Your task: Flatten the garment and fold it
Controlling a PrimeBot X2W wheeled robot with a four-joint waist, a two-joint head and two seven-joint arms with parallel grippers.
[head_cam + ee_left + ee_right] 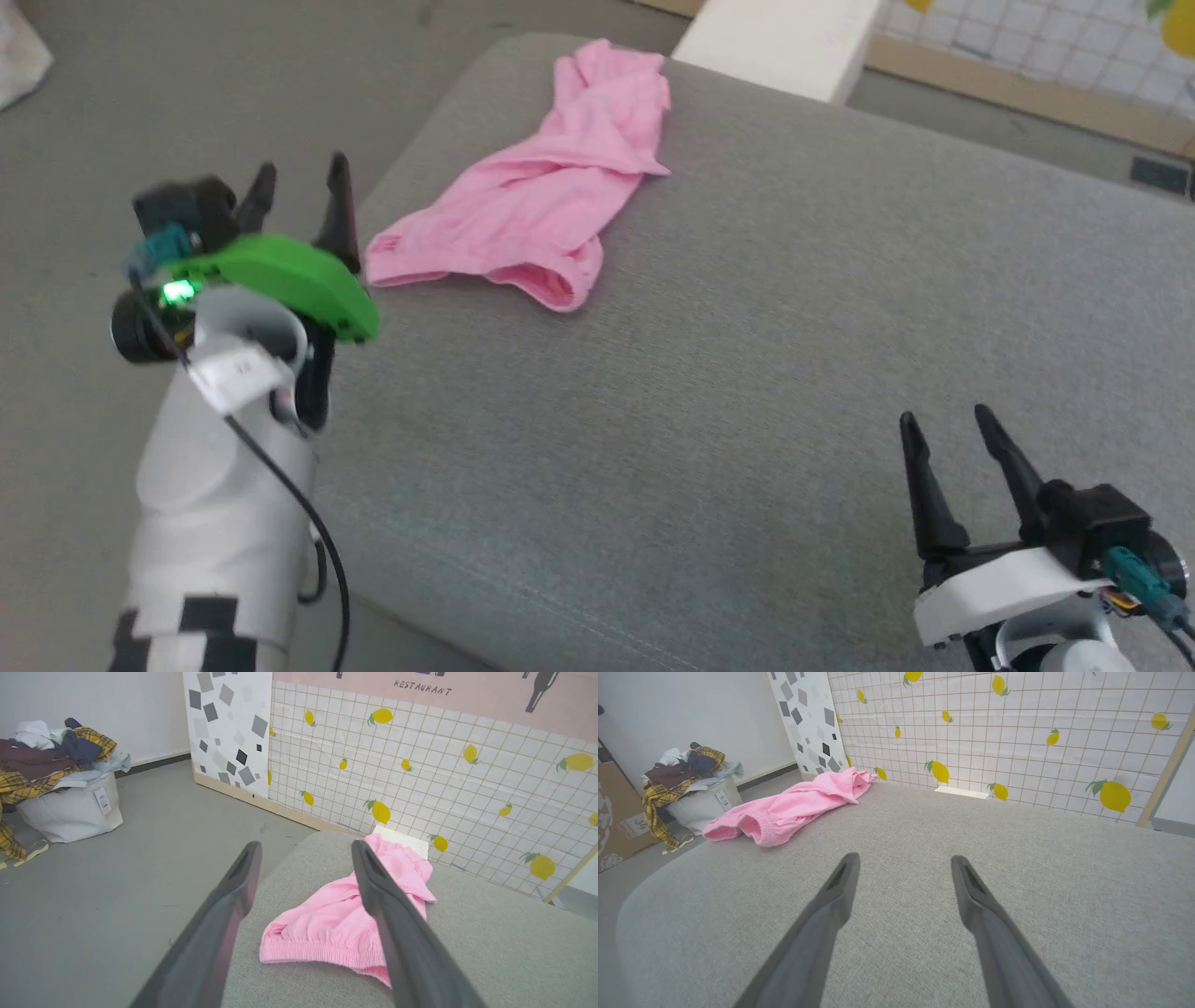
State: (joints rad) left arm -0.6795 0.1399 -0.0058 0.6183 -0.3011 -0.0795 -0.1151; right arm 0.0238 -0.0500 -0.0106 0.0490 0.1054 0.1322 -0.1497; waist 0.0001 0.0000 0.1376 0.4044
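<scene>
The pink garment (546,196) lies crumpled in a long heap near the far left corner of the grey cushioned surface (709,401). Its gathered waistband (322,952) faces my left gripper (299,177), which hovers open just off the surface's left edge, a short way from the cloth, holding nothing. In the left wrist view the garment (336,914) lies between and beyond the fingers. My right gripper (943,420) stands open at the near right over bare cushion, far from the garment (794,805).
A white bag piled with clothes (65,779) stands on the grey floor to the left. A lemon-print grid wall (444,774) runs behind the surface, with a white block (780,42) at its far edge. A cardboard box (616,816) sits beside the bag.
</scene>
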